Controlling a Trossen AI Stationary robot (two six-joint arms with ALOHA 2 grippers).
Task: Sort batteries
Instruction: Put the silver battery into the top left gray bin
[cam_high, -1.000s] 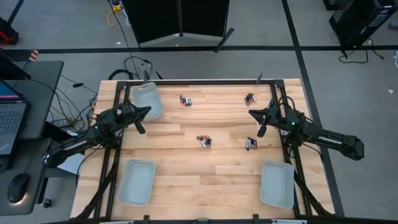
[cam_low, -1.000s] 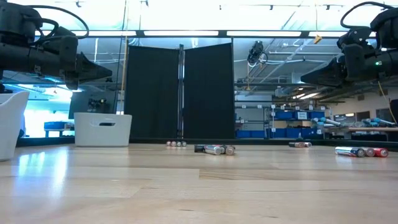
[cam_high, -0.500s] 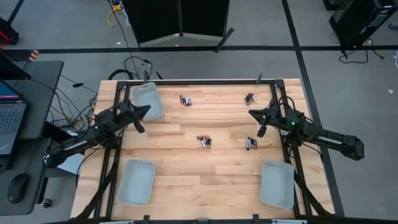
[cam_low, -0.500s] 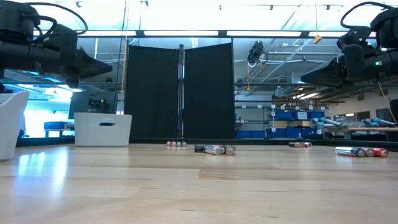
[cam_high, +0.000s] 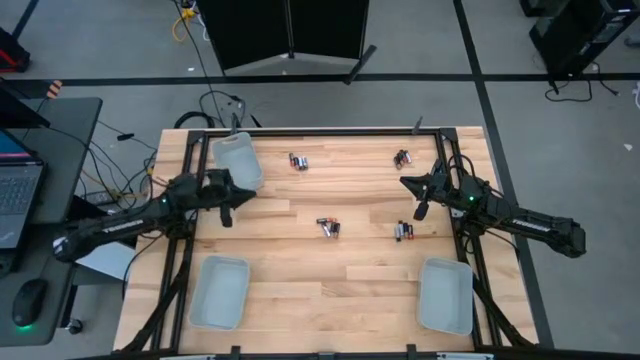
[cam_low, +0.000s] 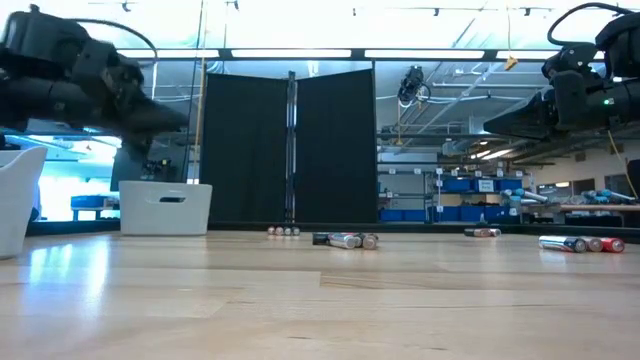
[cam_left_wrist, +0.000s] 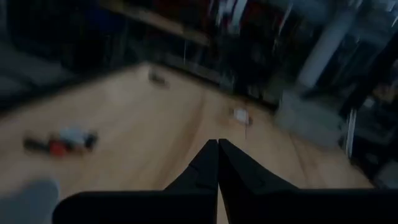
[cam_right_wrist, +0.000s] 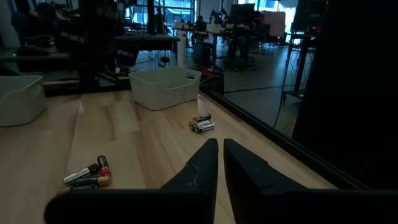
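The batteries lie in four small clusters on the wooden counter (cam_high: 350, 280). One cluster (cam_high: 299, 161) sits near the far edge, just right of the far-left tray (cam_high: 236, 160). A second (cam_high: 403, 158) sits near the far right corner. A third (cam_high: 329, 227) lies at the counter's middle, and a fourth (cam_high: 404, 232) lies right of it. None is in a tray.

The left gripper (cam_high: 248, 193) hangs above the counter beside the far-left tray, its fingers pressed together and holding nothing. The right gripper (cam_high: 404, 182) hovers above the right side, between the far-right cluster and the fourth one, fingers also closed with nothing between them.

Two more pale grey trays rest at the near edge, one on the left (cam_high: 219, 292) and one on the right (cam_high: 446, 296).
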